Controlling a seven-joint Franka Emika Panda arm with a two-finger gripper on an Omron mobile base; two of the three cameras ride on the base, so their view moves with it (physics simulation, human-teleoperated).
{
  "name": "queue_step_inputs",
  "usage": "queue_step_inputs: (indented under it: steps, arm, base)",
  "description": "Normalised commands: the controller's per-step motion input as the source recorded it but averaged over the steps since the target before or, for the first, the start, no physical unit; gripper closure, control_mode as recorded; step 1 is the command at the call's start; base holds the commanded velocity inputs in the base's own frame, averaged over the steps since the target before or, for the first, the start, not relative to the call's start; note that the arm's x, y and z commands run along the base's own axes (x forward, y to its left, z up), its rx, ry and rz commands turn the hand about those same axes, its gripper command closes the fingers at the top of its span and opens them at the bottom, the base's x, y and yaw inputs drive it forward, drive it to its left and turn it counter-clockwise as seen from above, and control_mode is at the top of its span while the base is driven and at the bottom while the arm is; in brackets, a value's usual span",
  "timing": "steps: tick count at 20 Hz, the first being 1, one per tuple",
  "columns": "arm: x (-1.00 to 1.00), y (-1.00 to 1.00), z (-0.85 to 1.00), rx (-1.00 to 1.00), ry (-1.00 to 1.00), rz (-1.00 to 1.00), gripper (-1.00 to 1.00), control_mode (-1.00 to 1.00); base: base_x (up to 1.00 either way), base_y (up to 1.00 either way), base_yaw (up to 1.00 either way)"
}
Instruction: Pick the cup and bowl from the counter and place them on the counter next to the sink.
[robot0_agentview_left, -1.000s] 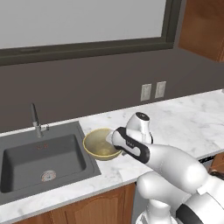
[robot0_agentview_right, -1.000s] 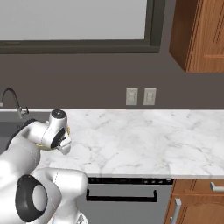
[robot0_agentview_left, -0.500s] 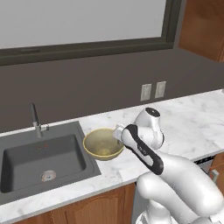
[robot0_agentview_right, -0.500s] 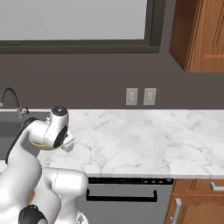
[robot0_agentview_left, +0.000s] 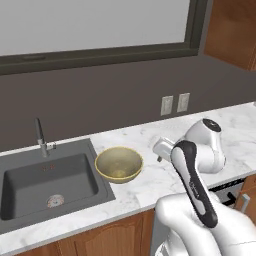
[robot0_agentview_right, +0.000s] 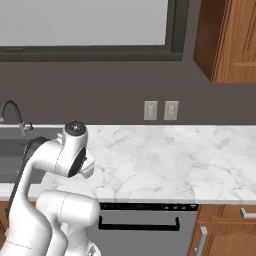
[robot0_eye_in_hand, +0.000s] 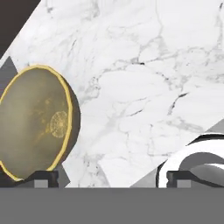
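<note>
The white marble counter with faint grey veins (robot0_agentview_left: 145, 187) runs over brown wooden cabinets (robot0_agentview_left: 100, 240) along a dark grey wall. Set into it at the left of the left base view is the dark grey rectangular sink (robot0_agentview_left: 47, 182) with a slim curved metal faucet (robot0_agentview_left: 41, 137). The round olive-tan bowl with a yellowish rim (robot0_agentview_left: 119, 164) stands upright on the marble just beside the sink's right edge. The two-finger gripper (robot0_eye_in_hand: 111, 178) hangs released, jaws spread wide and empty, one dark fingertip (robot0_eye_in_hand: 43, 178) by the bowl's rim in the hand view
</note>
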Motion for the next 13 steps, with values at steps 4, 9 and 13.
queue_step_inputs:
  steps: [4,9,13]
  arm:
    - [-0.39,-0.4,1.0,-0.01,0.04,0.07,-1.0,-1.0]
    - [-0.51,-0.24,1.0,0.0,0.07,0.07,-1.0,-1.0]
    - [-0.6,-0.03,1.0,-0.02,0.1,0.1,-1.0,-1.0]
  base:
    - [0.0,0.0,0.0]
    - [0.0,0.0,0.0]
    - [0.0,0.0,0.0]
